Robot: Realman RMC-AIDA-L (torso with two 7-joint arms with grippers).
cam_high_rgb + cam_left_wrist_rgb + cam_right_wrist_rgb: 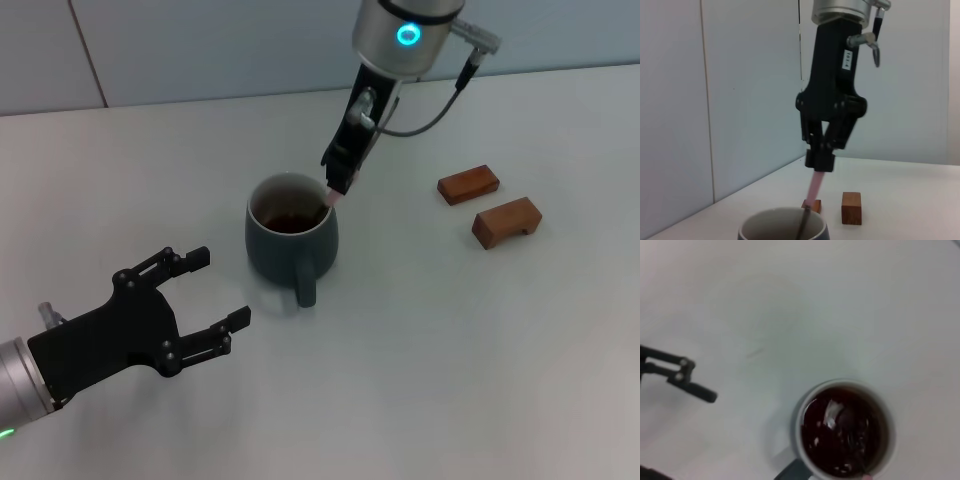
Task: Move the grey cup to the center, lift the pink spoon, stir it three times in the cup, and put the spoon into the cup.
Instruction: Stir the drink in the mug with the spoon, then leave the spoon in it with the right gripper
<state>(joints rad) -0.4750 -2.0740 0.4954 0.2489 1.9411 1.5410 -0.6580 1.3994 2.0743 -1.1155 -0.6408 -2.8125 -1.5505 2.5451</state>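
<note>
The grey cup (291,241) stands mid-table with its handle toward me and dark brown liquid inside. It also shows in the left wrist view (783,228) and the right wrist view (845,427). My right gripper (338,186) is just above the cup's right rim, shut on the pink spoon (331,200). The spoon's pink handle (814,186) slants down into the cup and its bowl (852,432) sits in the liquid. My left gripper (205,290) is open and empty, held above the table to the left of the cup.
Two brown wooden blocks (468,184) (507,222) lie to the right of the cup. A pale wall runs along the back of the table.
</note>
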